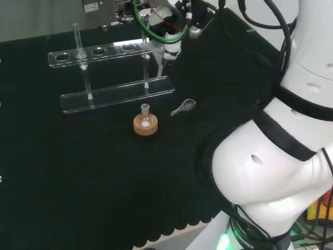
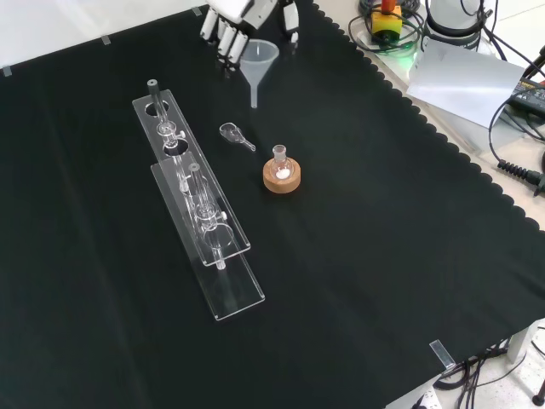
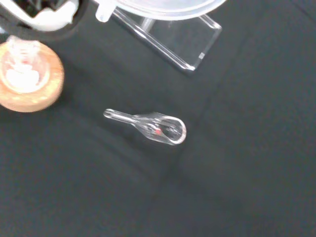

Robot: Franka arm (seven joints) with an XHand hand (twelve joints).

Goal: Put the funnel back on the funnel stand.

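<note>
1. Head view: the hand [image 1: 174, 39] is at the far side of the table [image 1: 78, 182], beside the clear acrylic funnel stand [image 1: 112, 73] with its row of round holes in the upper bar. A small round glass flask [image 1: 145, 119] sits in a cork ring [image 1: 145, 126]; a clear glass scoop [image 1: 183, 107] lies on the black cloth just to its right.
2. Front view: the hand [image 2: 243, 15] enters from the top, its fingers [image 2: 223, 34] curled round the rim of the translucent white funnel [image 2: 258, 61], whose spout points down above the cloth, clear of the funnel stand [image 2: 200, 209].
3. Wrist view: the funnel's rim [image 3: 163, 7] is close and large; the scoop [image 3: 153, 127], the cork ring [image 3: 34, 86] and an end of the stand's base [image 3: 182, 42] lie beyond.
</note>
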